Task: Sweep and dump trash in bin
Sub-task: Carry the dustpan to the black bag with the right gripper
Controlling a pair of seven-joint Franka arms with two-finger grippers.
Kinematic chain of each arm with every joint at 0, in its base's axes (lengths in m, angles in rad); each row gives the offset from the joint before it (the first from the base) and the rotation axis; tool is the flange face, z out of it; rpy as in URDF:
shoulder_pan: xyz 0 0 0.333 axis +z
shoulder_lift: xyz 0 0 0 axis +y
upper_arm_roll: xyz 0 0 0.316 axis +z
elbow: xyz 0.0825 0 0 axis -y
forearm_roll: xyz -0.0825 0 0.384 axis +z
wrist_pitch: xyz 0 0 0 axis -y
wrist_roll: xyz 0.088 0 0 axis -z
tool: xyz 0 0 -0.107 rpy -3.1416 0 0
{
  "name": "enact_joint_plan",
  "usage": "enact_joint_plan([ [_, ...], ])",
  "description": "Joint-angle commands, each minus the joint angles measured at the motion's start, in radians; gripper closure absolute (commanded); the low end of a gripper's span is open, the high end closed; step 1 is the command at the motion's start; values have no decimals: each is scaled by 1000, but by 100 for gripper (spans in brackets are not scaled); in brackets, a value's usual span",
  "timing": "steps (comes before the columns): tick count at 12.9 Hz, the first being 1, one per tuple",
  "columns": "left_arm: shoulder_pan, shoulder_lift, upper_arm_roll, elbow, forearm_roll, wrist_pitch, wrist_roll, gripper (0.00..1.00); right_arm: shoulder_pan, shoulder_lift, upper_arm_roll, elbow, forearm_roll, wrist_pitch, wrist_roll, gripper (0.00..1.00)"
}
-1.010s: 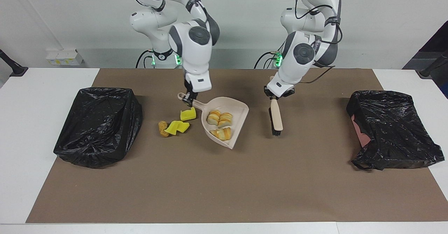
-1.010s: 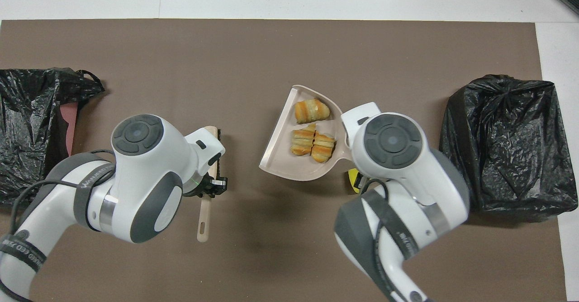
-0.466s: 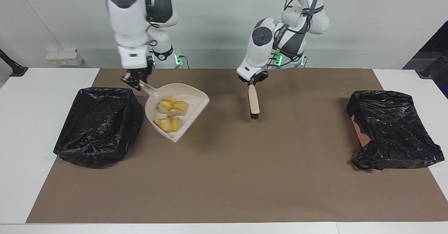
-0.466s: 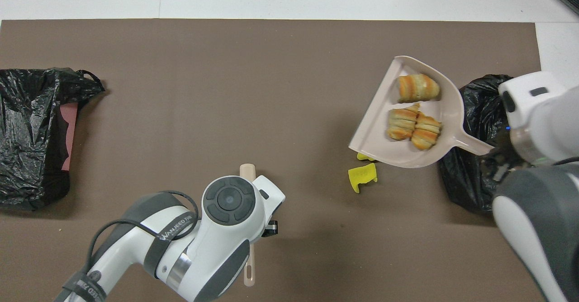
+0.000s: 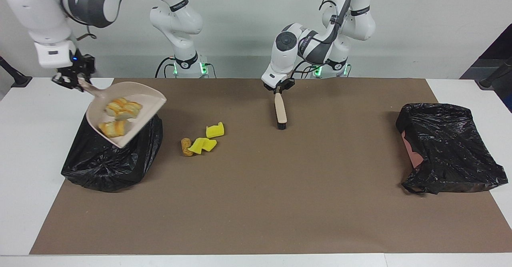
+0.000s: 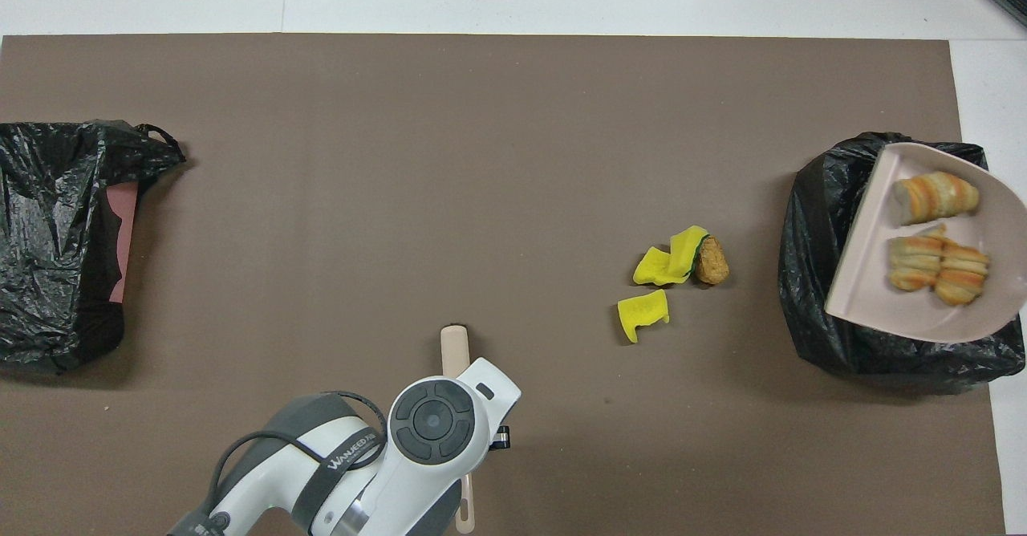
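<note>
Since the earlier frame, my right gripper point(image 5: 73, 80) has carried the dustpan point(image 5: 149, 99) from near the middle of the table to over the bin, and my left gripper point(image 5: 278, 89) has drawn the brush point(image 5: 280, 111) closer to my bases. My right fingers are clamped on the dustpan handle; the pan tilts over the bin at the right arm's end of the table, with three bread chunks point(image 5: 119, 115) inside. My left fingers are clamped on the brush handle, bristles down on the mat point(image 5: 256, 203). Yellow spongy pieces point(image 5: 208, 137) and the brown lump point(image 5: 186, 146) lie on the mat between bin and brush. Partial lettering, "WANJEED", shows on my left arm's band in the overhead view.
</note>
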Motion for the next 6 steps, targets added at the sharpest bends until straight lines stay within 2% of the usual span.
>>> enact_joint_plan([
  [1, -8, -30, 18, -5, -13, 17, -16, 0, -62, 18, 13, -10, -117, 111, -162, 100],
  [3, 13, -18, 26, 26, -13, 20, 1, 0, -59, 24, 13, -15, -224, 186, -256, 100],
  [6, 109, -3, 27, 89, 0, 13, 73, 0, -35, 52, 18, -16, -325, 260, -314, 100],
])
